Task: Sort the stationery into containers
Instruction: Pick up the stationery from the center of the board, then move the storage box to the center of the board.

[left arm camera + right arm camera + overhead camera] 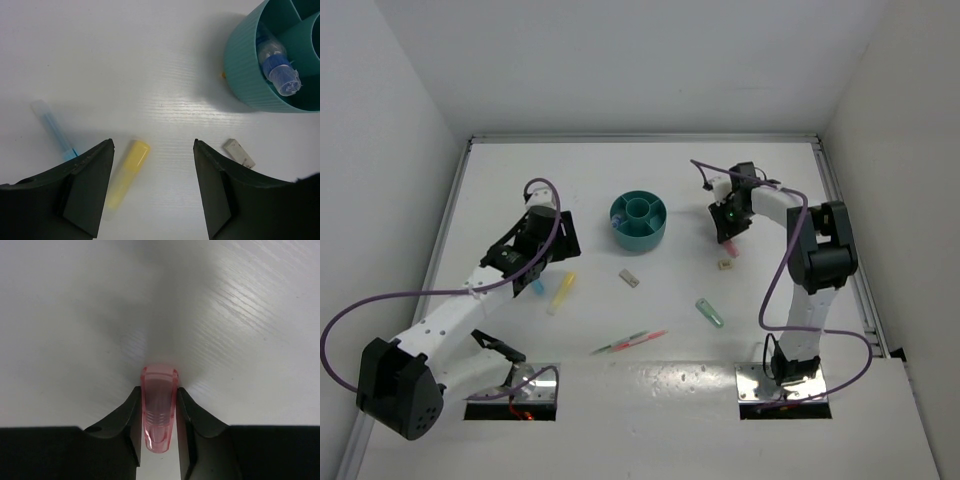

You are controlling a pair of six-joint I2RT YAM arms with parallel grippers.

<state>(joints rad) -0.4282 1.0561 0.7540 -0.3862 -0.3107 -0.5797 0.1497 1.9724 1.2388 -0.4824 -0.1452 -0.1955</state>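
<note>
The white worktop (650,180) carries a round teal bowl (638,238) towards the far side. Nearer and to the left, a blue marker (52,129) lies beside a yellow marker (561,292). A beige eraser (629,278) sits mid-table and a second eraser (725,265) to its right. A green marker (709,312) lies nearer still. A green pen (615,346) and a pink-red pen (648,337) rest almost end to end at the front.

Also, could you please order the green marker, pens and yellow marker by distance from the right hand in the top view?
1. green marker, right side, closest to the right hand holding the pink marker.
2. pens, front centre.
3. yellow marker, left side.
</note>
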